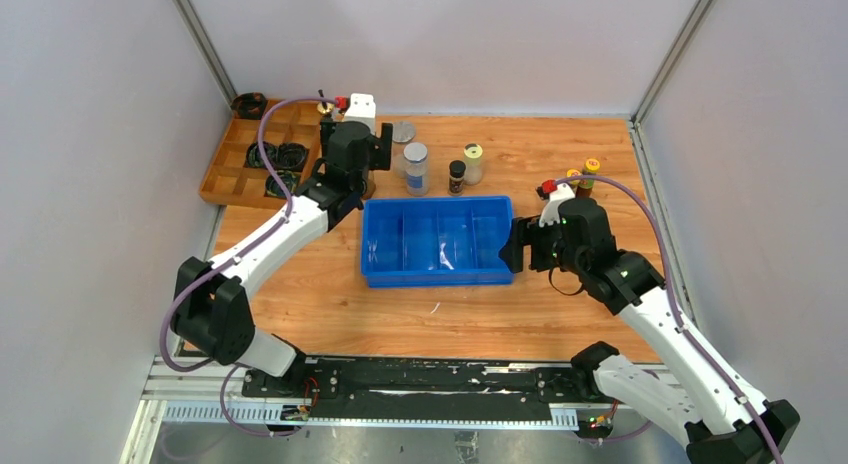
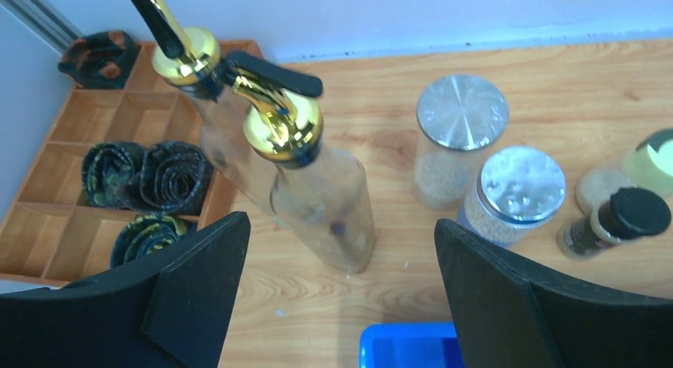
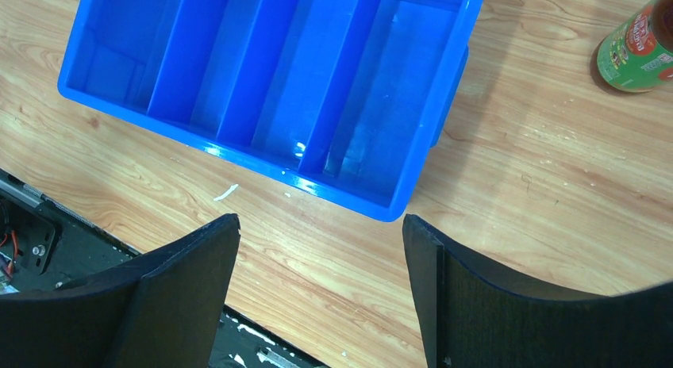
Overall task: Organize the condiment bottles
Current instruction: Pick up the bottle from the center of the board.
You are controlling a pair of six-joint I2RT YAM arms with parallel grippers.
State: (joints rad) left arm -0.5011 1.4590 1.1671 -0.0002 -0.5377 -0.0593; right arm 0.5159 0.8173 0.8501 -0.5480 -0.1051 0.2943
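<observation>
Two tall clear gold-spouted bottles (image 2: 325, 201) (image 2: 226, 138) stand beside the wooden tray. My left gripper (image 2: 341, 297) is open and empty, just short of the nearer one; it also shows in the top view (image 1: 365, 154). To their right are two silver-lidded jars (image 2: 462, 122) (image 2: 520, 189), a small black-capped bottle (image 2: 623, 219) and a cream-lidded jar (image 2: 655, 158). Two yellow-capped sauce bottles (image 1: 590, 174) stand at the far right; one shows in the right wrist view (image 3: 639, 51). My right gripper (image 3: 321, 289) is open and empty, at the bin's right end (image 1: 515, 246).
The blue divided bin (image 1: 437, 274) sits mid-table; its near edge shows in the right wrist view (image 3: 238, 158). A wooden compartment tray (image 1: 225, 159) with black coiled rings (image 2: 147, 174) lies at the far left. Walls enclose three sides.
</observation>
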